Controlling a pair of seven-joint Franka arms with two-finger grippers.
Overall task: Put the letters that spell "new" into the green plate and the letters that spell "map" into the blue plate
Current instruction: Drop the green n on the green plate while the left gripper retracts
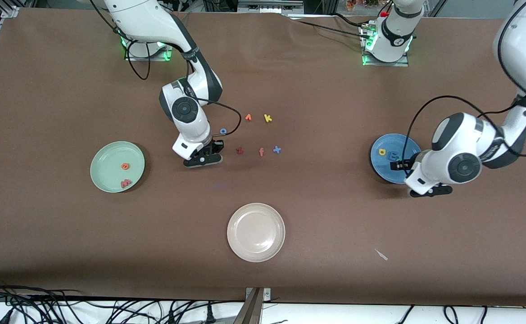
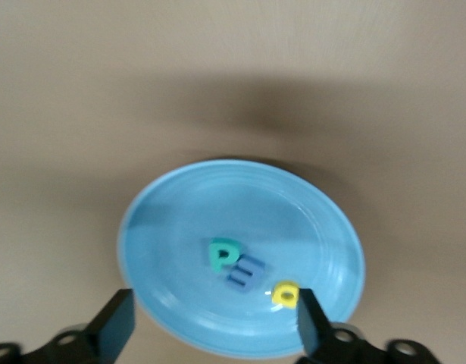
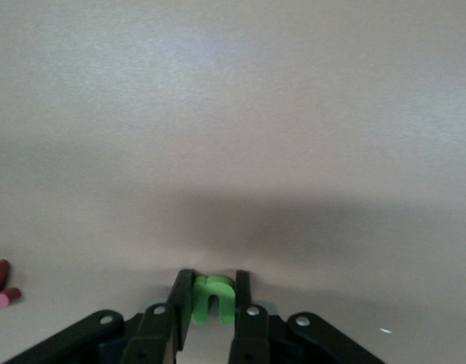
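1. Cream-white plate (image 1: 256, 232) sits nearest the camera.
2. Right gripper (image 3: 211, 303) pinches green "n" (image 3: 211, 299) at tabletop.
3. Left gripper (image 2: 210, 326) spread over blue plate (image 2: 179, 220); teal "p" (image 2: 222, 254), light-blue "m" (image 2: 245, 273), yellow "a" (image 2: 285, 293) inside.
4. Green plate (image 1: 105, 164) holds orange "e" (image 1: 125, 166), salmon-red "w" (image 1: 125, 182).

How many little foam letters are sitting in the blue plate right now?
3: a teal p, a light-blue m touching it, and a yellow a near the rim of the blue plate. None seems hidden.
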